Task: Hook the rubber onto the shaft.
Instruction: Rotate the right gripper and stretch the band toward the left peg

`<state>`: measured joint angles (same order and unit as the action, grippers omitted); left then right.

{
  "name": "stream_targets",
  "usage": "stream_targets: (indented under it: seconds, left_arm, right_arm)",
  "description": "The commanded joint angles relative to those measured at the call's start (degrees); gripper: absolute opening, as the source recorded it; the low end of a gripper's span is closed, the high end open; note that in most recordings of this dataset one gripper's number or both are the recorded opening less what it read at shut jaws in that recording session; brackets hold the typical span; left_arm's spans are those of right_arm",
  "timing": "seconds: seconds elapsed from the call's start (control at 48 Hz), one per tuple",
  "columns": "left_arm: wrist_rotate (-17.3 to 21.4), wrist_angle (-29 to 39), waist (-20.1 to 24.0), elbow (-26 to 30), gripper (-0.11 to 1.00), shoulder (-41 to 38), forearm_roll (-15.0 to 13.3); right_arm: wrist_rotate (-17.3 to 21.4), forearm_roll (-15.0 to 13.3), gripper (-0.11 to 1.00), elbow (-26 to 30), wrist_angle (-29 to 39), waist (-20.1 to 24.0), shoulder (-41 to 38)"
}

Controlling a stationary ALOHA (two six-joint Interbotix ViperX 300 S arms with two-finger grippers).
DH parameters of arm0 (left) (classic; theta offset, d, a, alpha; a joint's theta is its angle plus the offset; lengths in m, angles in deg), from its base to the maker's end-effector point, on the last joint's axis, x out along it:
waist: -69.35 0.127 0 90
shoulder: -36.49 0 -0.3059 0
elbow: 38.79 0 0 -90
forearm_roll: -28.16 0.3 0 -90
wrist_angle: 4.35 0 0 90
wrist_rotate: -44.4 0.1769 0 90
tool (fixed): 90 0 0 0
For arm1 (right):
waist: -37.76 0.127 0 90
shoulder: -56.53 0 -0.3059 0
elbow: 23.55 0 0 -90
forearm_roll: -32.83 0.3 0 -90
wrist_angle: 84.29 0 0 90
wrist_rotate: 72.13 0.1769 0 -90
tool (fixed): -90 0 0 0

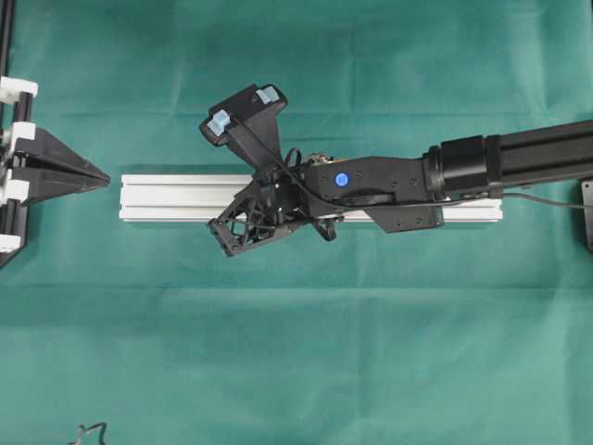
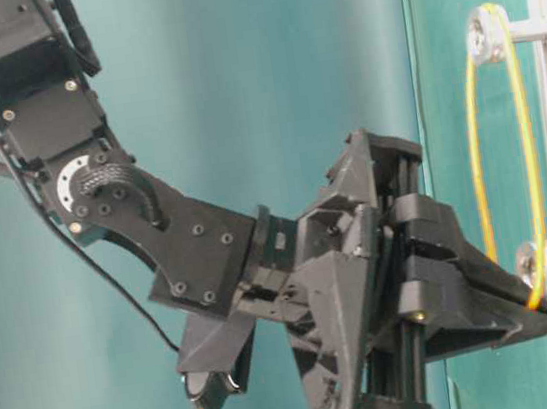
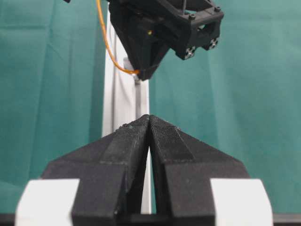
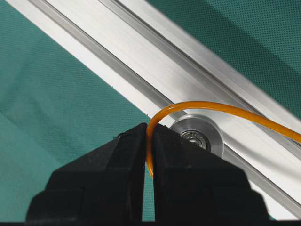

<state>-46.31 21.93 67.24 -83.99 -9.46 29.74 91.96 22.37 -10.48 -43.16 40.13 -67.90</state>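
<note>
One view, rubber (image 4: 225, 108) pinched in right gripper (image 4: 149, 136)

Rubber (image 4: 221, 108): thin orange band, round cross-section, glossy. Pinched between the right claw's (image 4: 149, 141) shut fingers; from there it arcs up and over the 12 o'clock edge of a silver bearing wheel (image 4: 197, 137) on the shaft, then runs off toward 4 o'clock.

Table-level view: band (image 2: 525, 131) stretched into a tall narrow loop, hooked over the upper wheel (image 2: 482, 34) at 12 o'clock, its 6 o'clock end at the lower wheel (image 2: 541, 270), by the claw tips.

Shaft: short silver pin (image 2: 529, 30) projecting from the aluminium rail (image 4: 141, 56).
</note>
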Motion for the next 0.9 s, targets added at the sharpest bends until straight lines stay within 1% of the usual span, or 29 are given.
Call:
stream_targets:
  seconds: [0.0, 0.292, 0.875]
  left_arm:
    - [0.1, -0.3, -0.2, 1.8, 0.0, -0.4, 0.2]
    - [0.1, -0.2, -0.2, 1.8, 0.0, -0.4, 0.2]
    - [0.1, -0.3, -0.2, 1.8, 0.0, -0.4, 0.2]
  right_arm:
    - [0.1, -0.2, 0.06, 1.6, -0.6, 0.0, 1.1]
    - [0.1, -0.2, 0.06, 1.6, -1.9, 0.0, 0.9]
    - [0.2, 0.2, 0.06, 1.6, -1.9, 0.0, 0.2]
